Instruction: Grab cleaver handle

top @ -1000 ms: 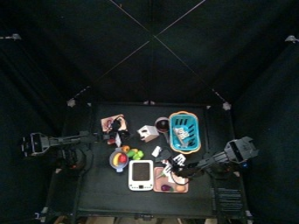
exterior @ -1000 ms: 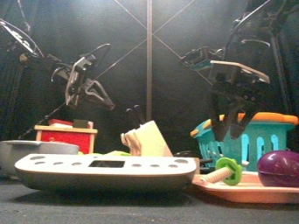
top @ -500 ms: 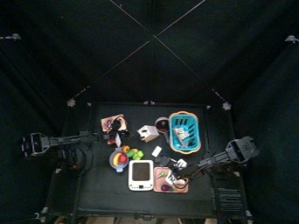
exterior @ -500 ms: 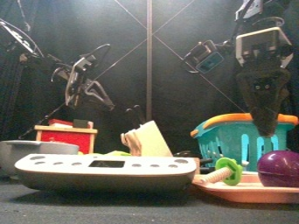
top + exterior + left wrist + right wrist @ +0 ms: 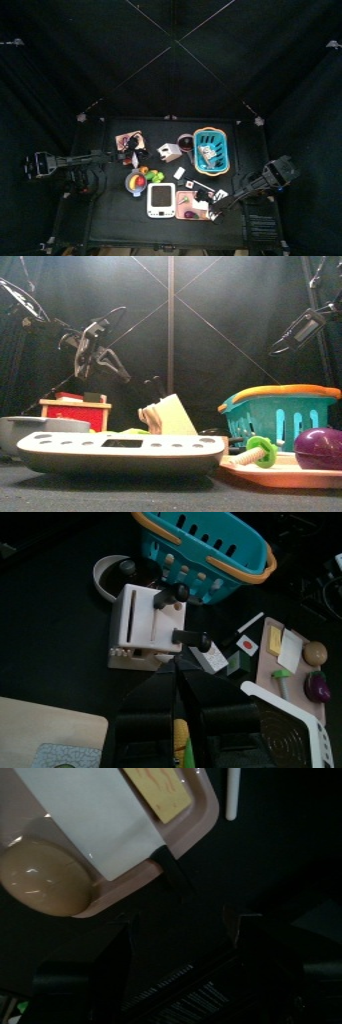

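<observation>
Two end effectors hold nothing: right end effector (image 5: 187, 983) gapes wide over a pink tray (image 5: 127, 863); left end effector's (image 5: 96, 354) opening is unclear; no writing is readable.

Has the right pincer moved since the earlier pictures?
Yes. In the front view it hung above the teal basket before; now it is out of frame, its arm swung rightward.

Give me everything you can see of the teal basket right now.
The teal basket is plastic by the look of it, with slotted, lattice-like sides and an orange rim and handle. It stands upright at the table's back right, behind the pink tray. From above it reads as an oval with light items inside that I cannot identify. The left wrist view shows its open weave and orange rim. Neither end effector touches it.
</observation>
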Motion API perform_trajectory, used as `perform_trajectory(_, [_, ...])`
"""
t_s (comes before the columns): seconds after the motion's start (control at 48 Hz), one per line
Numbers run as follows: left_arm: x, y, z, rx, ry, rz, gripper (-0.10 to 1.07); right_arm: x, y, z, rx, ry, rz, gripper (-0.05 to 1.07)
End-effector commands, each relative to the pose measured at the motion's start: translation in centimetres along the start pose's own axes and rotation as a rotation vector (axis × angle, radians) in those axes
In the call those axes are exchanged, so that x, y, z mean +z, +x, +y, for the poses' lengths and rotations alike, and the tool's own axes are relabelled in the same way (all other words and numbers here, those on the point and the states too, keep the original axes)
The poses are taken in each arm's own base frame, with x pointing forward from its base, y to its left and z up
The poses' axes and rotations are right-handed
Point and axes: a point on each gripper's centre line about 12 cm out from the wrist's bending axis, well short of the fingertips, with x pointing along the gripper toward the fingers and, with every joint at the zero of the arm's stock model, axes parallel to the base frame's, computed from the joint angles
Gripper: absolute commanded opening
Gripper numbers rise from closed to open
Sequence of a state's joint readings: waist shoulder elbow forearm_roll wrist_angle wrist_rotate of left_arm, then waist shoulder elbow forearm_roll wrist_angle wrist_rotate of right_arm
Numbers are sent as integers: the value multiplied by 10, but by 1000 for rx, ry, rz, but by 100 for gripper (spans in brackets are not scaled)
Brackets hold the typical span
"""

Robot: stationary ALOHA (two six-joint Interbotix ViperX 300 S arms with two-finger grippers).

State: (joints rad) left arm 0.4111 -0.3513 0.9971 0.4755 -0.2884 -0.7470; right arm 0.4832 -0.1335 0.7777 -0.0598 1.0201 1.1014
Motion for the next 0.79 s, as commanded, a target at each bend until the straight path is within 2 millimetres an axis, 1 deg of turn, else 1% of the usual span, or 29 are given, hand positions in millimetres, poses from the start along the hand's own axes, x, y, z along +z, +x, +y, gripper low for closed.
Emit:
perform_trajectory(0.0, [6, -1, -1, -4, 2, -18, 44, 0, -5, -1, 49, 3, -30, 96])
perform_trajectory(0.229, [6, 0, -1, -3, 2, -20, 44, -2, 11, -9, 59, -15, -50, 96])
perform_trajectory(0.333, [6, -1, 0, -2, 2, -18, 44, -3, 13, -10, 55, -17, -48, 95])
perform_trajectory(0.417, [7, -1, -1, -3, 2, -21, 44, -2, 13, -10, 63, -16, -52, 87])
perform_trajectory(0.583, [6, -1, 0, -2, 2, -18, 44, -1, 12, -8, 79, -17, -60, 67])
perform_trajectory(0.604, [6, -1, 0, -2, 2, -18, 44, -1, 12, -8, 79, -17, -60, 65])
perform_trajectory(0.646, [6, -1, 0, -2, 2, -18, 44, 0, 8, -7, 90, -16, -66, 61])
perform_trajectory(0.771, [5, -1, 0, -2, 2, -18, 44, 1, -5, -5, 127, -13, -88, 54])
